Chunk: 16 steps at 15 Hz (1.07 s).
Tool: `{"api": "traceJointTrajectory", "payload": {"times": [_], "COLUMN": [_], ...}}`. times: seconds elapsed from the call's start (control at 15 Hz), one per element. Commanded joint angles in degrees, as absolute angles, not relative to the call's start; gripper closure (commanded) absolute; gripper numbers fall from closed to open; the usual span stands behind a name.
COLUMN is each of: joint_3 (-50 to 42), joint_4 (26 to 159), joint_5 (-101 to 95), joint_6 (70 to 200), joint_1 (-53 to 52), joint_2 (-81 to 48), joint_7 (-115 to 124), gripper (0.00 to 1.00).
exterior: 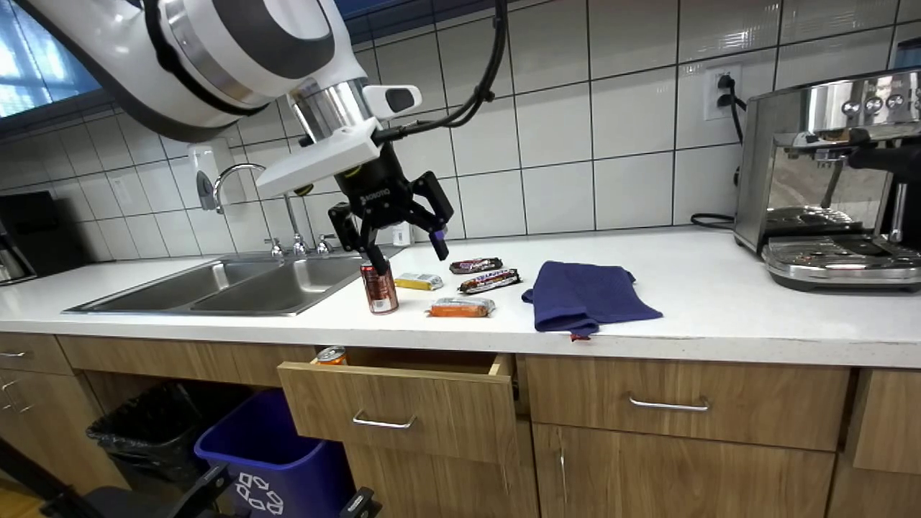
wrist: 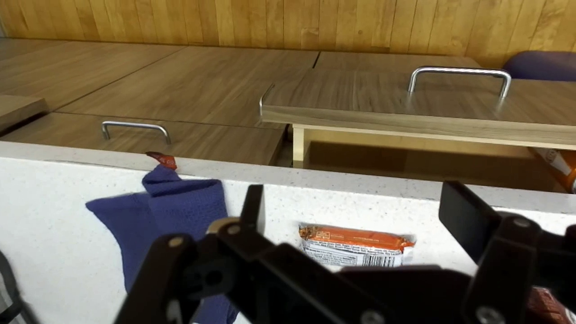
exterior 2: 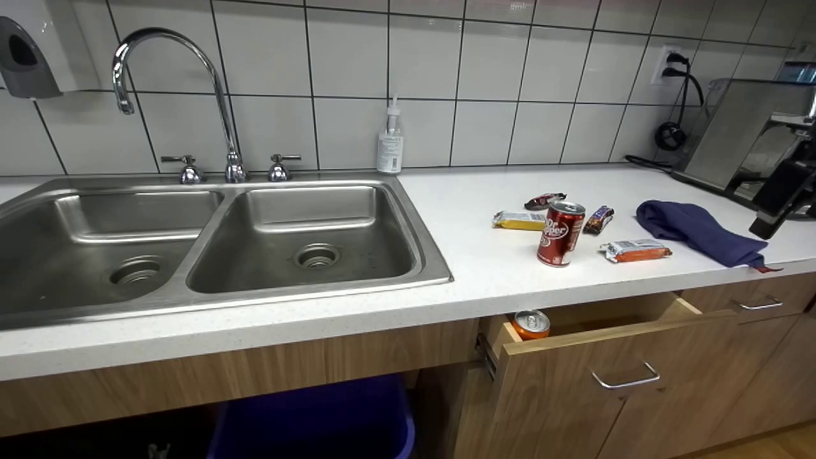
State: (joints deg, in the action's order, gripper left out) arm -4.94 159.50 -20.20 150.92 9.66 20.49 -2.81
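Black and spread wide, the gripper (wrist: pixel 353 209) hangs empty above the white counter (wrist: pixel 54 207), where an orange-wrapped bar (wrist: pixel 355 238) lies, seen between its fingers (wrist: pixel 252 204). Farther out are a blue cloth (wrist: pixel 186 207) and a pulled-out drawer (wrist: pixel 351 92).

Both exterior views faced tiled wall (exterior: pixel 554 122) across counter (exterior: pixel 719 302), sharing sink (exterior 2: pixel 205 242). Wrist view, nearer, looked opposite way, down past end effector (wrist: pixel 353 211); all three shared drawer (exterior: pixel 439 406).
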Motion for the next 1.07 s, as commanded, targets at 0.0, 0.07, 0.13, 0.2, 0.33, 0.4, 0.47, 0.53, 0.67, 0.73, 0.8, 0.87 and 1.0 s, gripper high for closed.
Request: {"api": "traceJointTrajectory", "payload": {"times": [0.0, 0.07, 0.13, 0.2, 0.33, 0.4, 0.47, 0.53, 0.67, 0.73, 0.8, 0.87, 1.0], "joint_3": [-1.55, -1.1, -0.5, 0.06, 1.04, 1.4, 1.74, 2.0, 2.23, 1.8, 1.75, 1.64, 1.38], "joint_4": [159.5, 159.49, 159.49, 159.49, 159.5, 159.5, 159.5, 159.5, 159.5, 159.5, 159.5, 159.5, 159.5], "joint_5": [-22.36, -22.67, -23.47, -24.44, -27.15, -28.57, -30.17, -31.97, -36.01, -38.22, -40.32, -42.16, -45.63], "joint_6": [153.78, 154.22, 155.01, 155.73, 157.12, 157.76, 158.49, 158.96, 159.9, 160.5, 161.13, 161.74, 162.82], "joint_1": [11.63, 11.73, 12.08, 12.37, 12.97, 13.2, 13.34, 13.47, 13.39, 12.89, 12.81, 12.61, 12.31], "joint_2": [17.03, 16.13, 15.21, 14.2, 12.29, 11.36, 10.26, 9.34, 7.43, 6.51, 5.74, 4.95, 3.59], "joint_7": [3.6, 4.88, 6.45, 8.02, 11.57, 13.3, 15.15, 16.97, 21.12, 23.18, 25.06, 26.68, 29.76], "gripper": [0.0, 0.0, 0.0, 0.0, 0.0, 0.0, 0.0, 0.0, 0.0, 0.0, 0.0, 0.0, 0.0]}}
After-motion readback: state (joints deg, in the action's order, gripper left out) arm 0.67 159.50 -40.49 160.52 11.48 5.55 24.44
